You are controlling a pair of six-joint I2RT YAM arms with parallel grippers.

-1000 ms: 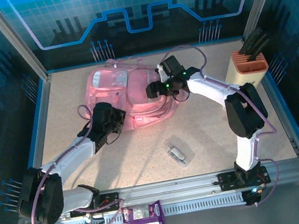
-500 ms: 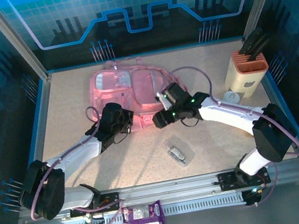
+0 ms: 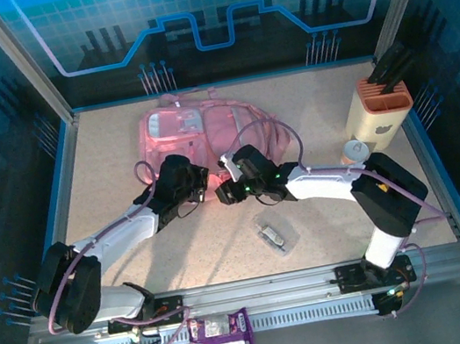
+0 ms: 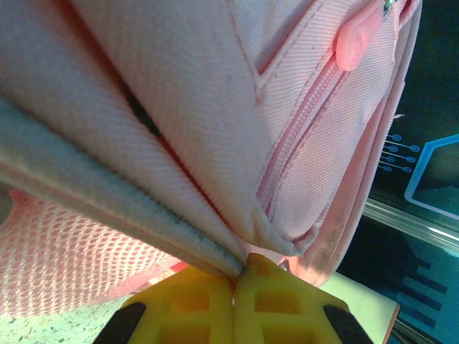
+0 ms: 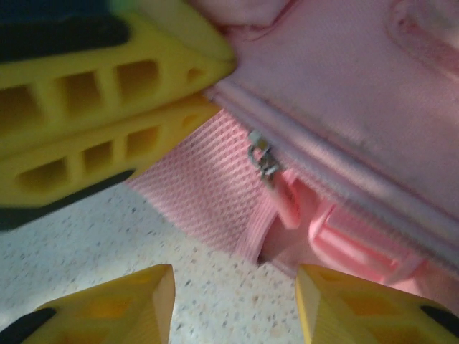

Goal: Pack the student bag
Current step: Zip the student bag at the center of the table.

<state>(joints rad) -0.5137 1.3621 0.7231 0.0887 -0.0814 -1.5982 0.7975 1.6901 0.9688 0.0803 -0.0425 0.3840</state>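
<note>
The pink student bag [image 3: 205,133] lies flat at the middle back of the table. My left gripper [image 3: 200,183] is at its near edge. In the left wrist view the yellow fingers of that gripper [image 4: 235,278] are shut on a folded edge of the bag [image 4: 215,107], pink fabric with a grey lining. My right gripper [image 3: 224,193] sits just right of it, low over the table. In the right wrist view this gripper [image 5: 233,301] is open over bare tabletop, with the bag's mesh and a pink zip pull [image 5: 278,195] just ahead. The left fingers [image 5: 107,107] show at upper left.
An orange-topped holder [image 3: 381,102] with dark handles stands at the back right, with a small round cup [image 3: 355,150] beside it. A clear packet [image 3: 272,236] lies on the table in front of the grippers. Snack packets [image 3: 220,341] lie on the front rail.
My right arm has swung from the bag's far right side down to its near edge, close beside the left gripper. The left gripper has shifted slightly right, holding the bag's edge.
</note>
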